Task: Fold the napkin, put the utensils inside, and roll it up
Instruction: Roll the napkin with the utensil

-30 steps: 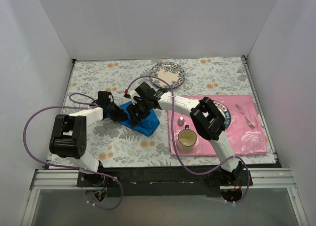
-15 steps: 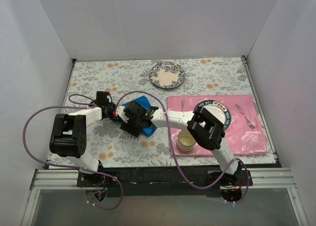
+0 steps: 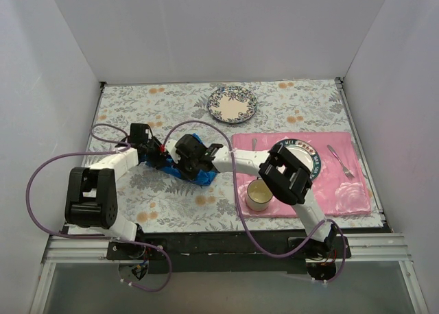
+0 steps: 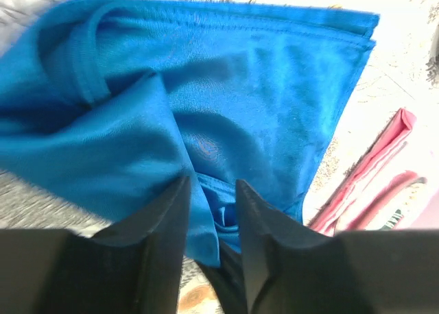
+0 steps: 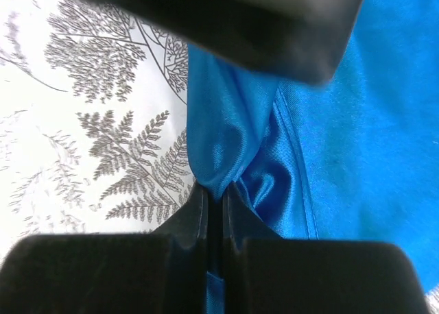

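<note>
The blue napkin (image 3: 200,175) lies bunched on the patterned tablecloth, left of centre. My right gripper (image 3: 184,160) is shut on a raised fold of the napkin (image 5: 357,136), pinched tight between its fingertips (image 5: 214,194). My left gripper (image 3: 156,158) sits at the napkin's left edge. Its jaws (image 4: 209,190) stand apart, with loose folds of the napkin (image 4: 260,88) between them. A silver fork (image 3: 341,161) lies on the pink placemat at the right. Another slim silver handle (image 3: 254,145) shows at the placemat's far left; the right arm hides the rest of it.
The pink placemat (image 3: 350,190) carries a cream cup (image 3: 258,195) and a patterned plate (image 3: 310,151), partly under the right arm. A second patterned plate (image 3: 233,103) stands at the back. White walls enclose the table on three sides.
My right gripper came down onto the napkin and closed on a fold. My left gripper's jaws opened from their grip on the cloth.
</note>
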Tool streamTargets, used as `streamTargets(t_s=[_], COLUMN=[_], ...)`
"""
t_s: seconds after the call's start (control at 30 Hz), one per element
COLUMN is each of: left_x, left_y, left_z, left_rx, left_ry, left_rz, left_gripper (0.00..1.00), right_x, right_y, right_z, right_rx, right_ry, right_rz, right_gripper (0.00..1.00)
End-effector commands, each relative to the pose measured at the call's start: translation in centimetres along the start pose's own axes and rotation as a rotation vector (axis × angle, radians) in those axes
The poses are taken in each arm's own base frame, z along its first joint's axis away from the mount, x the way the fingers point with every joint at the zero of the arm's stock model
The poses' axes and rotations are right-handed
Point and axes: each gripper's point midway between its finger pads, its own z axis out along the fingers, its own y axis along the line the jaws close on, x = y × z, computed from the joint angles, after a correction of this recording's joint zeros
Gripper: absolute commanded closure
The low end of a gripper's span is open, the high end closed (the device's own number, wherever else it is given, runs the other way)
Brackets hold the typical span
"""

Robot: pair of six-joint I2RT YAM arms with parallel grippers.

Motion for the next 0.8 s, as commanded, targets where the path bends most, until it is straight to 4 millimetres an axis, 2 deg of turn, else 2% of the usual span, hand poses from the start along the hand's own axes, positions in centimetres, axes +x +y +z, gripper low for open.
streamTargets(t_s=[0.0,0.03,0.07,0.17,0.3,0.33,0.47,0.77], left_x=[-3.1,-3.3,-3.6,-3.8,-2.1,-1.1,1.8,2.7], left_y=[-1.5,-1.6,-1.9,-2.3,-2.3,-1.6,-1.5,-2.1], left_z=[-4.2,-4.9,-5.5,-7.2,-8.2,-8.0,-6.8,-4.0], left_rx=[-0.033,-0.044,-0.041,-0.034,0.012,0.016,0.111,0.182], left_ry=[-0.129,-0.141,-0.154,-0.188,-0.148,-0.124,-0.024,0.035], left_rz=[0.102,0.107,0.112,0.117,0.108,0.097,0.069,0.003], left_gripper=[0.64,0.61,0.57,0.56,0.58,0.6,0.66,0.7], right_x=[5.5,4.7,5.0,4.2,4.3,4.4,4.3,4.4], right_y=[2.1,2.2,2.2,2.4,2.0,2.0,1.7,0.1], right_z=[1.5,1.3,1.1,0.7,0.6,0.6,0.8,1.4], right_rx=[-0.25,-0.277,-0.326,-0.445,-0.564,-0.587,-0.693,-0.747], right_ry=[0.15,0.144,0.157,0.157,0.157,0.16,0.165,0.177], right_rz=[0.236,0.274,0.312,0.418,0.555,0.582,0.708,0.875], right_gripper=[0.99,0.99,0.99,0.99,0.99,0.99,0.99,0.99])
